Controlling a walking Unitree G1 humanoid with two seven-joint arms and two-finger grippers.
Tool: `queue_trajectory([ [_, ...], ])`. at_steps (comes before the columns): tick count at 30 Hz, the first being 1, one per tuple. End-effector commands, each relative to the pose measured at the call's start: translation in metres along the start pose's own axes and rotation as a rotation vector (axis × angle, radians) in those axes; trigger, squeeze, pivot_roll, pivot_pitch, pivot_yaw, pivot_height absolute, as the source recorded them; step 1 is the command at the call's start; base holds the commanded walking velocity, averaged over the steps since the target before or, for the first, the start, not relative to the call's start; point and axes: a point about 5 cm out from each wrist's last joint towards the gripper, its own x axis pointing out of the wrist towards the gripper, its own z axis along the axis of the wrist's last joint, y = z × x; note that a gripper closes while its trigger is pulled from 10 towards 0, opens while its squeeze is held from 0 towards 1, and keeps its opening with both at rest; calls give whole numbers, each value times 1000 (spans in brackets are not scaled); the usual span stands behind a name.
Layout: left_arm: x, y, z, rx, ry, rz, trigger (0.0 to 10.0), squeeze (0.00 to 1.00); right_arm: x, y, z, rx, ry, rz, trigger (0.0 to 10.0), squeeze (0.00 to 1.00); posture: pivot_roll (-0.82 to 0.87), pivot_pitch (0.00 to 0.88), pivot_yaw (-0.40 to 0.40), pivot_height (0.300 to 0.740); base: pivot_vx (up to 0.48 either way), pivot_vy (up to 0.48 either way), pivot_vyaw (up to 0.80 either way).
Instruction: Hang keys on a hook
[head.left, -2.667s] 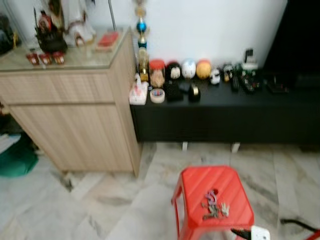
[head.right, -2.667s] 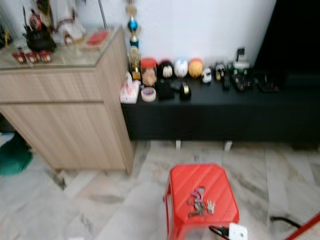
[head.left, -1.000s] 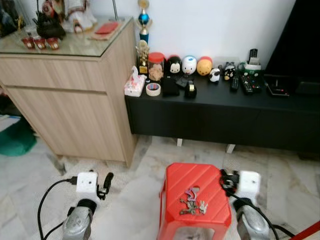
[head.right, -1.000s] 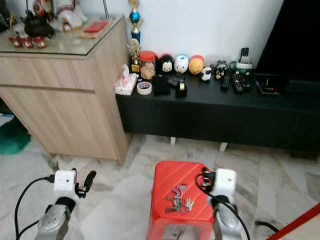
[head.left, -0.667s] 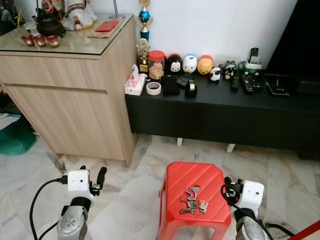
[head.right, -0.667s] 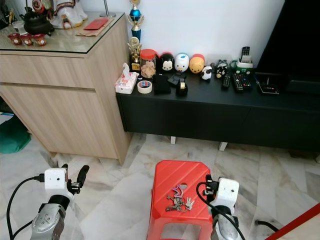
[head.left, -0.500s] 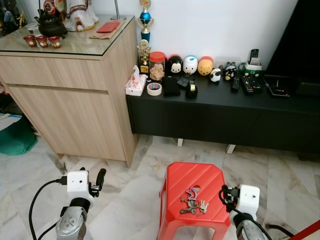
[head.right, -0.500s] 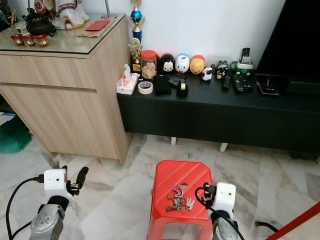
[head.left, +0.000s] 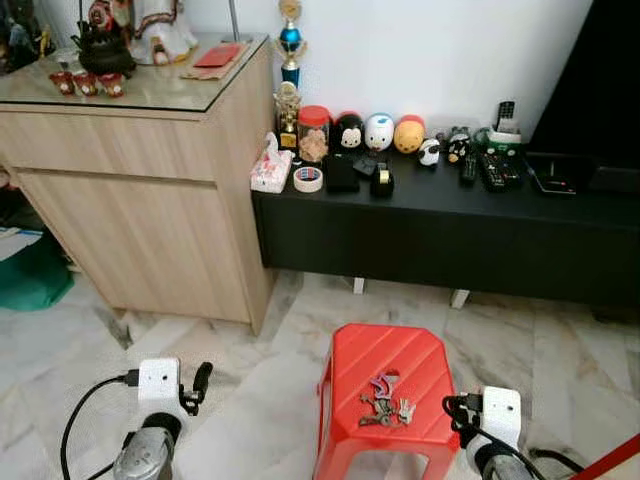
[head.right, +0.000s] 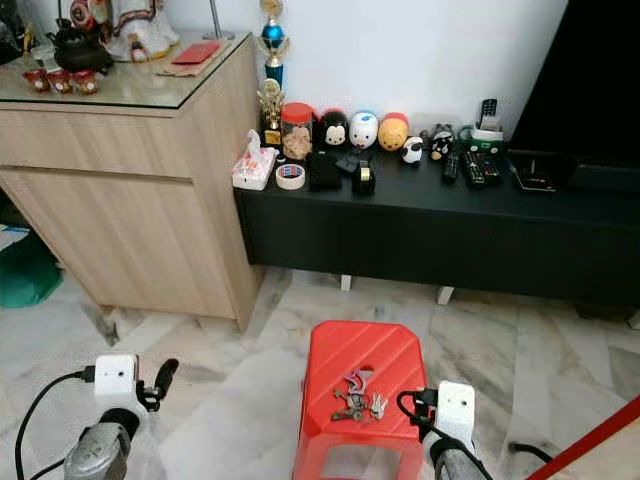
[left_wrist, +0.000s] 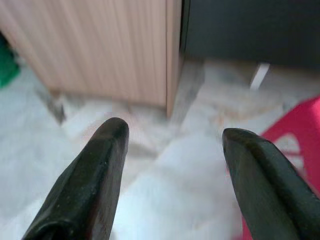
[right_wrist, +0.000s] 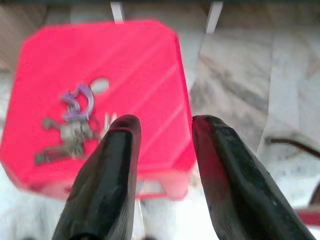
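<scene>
A bunch of keys (head.left: 383, 400) with a purple clip lies on top of a red plastic stool (head.left: 350, 360) standing on the marble floor. My right gripper (right_wrist: 165, 130) hovers low beside the stool's right front corner, open, with nothing between its fingers; the keys (right_wrist: 72, 127) lie ahead of it, off to one side. My left gripper (left_wrist: 172, 150) is open too, held low over the floor to the left of the stool (left_wrist: 300, 135), pointing toward the wooden cabinet's corner.
A light wooden cabinet (head.left: 150, 200) stands at the left, and a low black bench (head.left: 450, 235) with toys, tape and remotes runs along the wall. A green object (head.left: 30, 285) lies at the far left. A red strip (head.left: 610, 465) crosses the bottom right corner.
Both arms have risen. The right gripper has drawn back from beside the stool's top to its front right corner. The keys have not moved.
</scene>
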Motion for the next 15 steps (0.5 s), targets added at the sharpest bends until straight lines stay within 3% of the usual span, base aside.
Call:
queue_trajectory([
  [1,-3,2,-11,7,74,4,10000,0,0,-1,-5,-3,41,1,10000,0,39,0,-23,696,0,0,0],
  [8,-22,1,-49,11,287,33,10000,0,-6,6,-32,-85,236,35,10000,0,42,0,-20,691,0,0,0],
  [15,-27,-5,-59,-2,330,38,10000,0,-12,3,-44,-69,283,16,10000,0,49,0,-26,646,0,0,0],
])
